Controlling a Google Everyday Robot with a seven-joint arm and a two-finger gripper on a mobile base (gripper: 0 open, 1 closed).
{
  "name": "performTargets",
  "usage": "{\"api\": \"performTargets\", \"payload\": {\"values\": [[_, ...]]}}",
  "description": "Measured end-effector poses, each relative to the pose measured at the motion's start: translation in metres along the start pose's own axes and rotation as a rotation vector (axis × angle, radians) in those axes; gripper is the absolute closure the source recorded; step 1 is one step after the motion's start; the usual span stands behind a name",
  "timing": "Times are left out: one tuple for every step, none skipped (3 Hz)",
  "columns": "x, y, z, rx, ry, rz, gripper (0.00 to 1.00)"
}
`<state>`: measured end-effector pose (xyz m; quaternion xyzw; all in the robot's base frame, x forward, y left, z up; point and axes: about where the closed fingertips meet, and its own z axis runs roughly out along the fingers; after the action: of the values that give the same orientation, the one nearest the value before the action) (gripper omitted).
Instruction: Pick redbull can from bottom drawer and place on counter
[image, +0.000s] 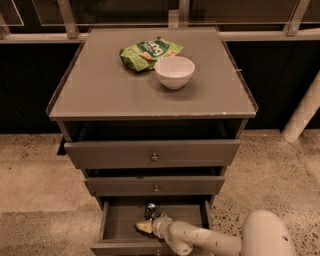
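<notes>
Your redbull can stands upright in the open bottom drawer, near the drawer's back edge and about midway between its side walls. Your claw is inside the drawer just in front of the can, toward the front edge, with the arm reaching in from the drawer's right front corner. The claw is wide, but whether it is closing or already touching the can, you cannot tell from here.

Expect the can to be light, stiff along its length, and smooth enough to slip. Its thin wall would likely dent under a hard squeeze. Take it across the middle of the body, not at the rim, and keep it upright as you lift past the drawer above.

On the desk, the white bowl and green snack bag sit toward the back edge. The front half looks like your best landing spot.
</notes>
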<state>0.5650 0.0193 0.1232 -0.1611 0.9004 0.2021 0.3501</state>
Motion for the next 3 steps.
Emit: {"api": "performTargets", "payload": {"values": [[0.0, 0.0, 0.0001, 0.0, 0.0, 0.0, 0.42], [0.0, 0.0, 0.0001, 0.0, 0.0, 0.0, 0.65], [0.0, 0.0001, 0.0001, 0.0, 0.0, 0.0, 0.88]]}}
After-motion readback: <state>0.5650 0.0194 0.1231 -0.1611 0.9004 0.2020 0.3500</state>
